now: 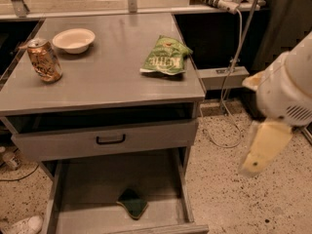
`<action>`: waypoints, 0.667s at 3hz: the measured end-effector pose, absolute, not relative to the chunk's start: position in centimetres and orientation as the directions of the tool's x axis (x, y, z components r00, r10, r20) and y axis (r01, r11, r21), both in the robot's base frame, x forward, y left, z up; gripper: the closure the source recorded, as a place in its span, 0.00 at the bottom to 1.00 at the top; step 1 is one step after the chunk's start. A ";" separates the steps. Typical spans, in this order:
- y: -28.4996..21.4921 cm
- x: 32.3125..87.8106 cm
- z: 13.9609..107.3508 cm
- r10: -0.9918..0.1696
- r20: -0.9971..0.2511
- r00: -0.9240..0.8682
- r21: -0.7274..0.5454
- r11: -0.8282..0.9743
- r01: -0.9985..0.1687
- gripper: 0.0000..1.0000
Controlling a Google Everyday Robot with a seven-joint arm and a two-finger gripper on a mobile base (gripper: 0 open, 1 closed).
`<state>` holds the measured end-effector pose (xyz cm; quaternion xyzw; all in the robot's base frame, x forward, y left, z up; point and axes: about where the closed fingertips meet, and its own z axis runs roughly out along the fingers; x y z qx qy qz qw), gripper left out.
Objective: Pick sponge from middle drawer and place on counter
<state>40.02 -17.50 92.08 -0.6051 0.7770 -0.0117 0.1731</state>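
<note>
The sponge [132,202], dark green face up, lies flat on the floor of the open middle drawer [87,189], near its front and a little right of centre. The counter [107,67] is the grey top of the cabinet above it. My gripper [264,149] hangs on the white arm at the right, beside the cabinet. It is higher than the counter, over the speckled floor, well right of the sponge and above it. It holds nothing that I can see.
On the counter stand a tilted drink can [44,58] at the left, a white bowl [74,39] behind it and a green chip bag [165,56] at the right. A closed drawer front with a black handle [110,139] sits above the open drawer. Cables [234,57] hang at the right.
</note>
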 end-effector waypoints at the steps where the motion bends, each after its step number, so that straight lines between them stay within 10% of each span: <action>1: -13.8 37.7 85.6 -0.939 -0.278 -0.200 -0.149 0.248 -0.957 0.00; 2: -13.8 37.7 85.6 -0.939 -0.278 -0.200 -0.150 0.248 -0.957 0.00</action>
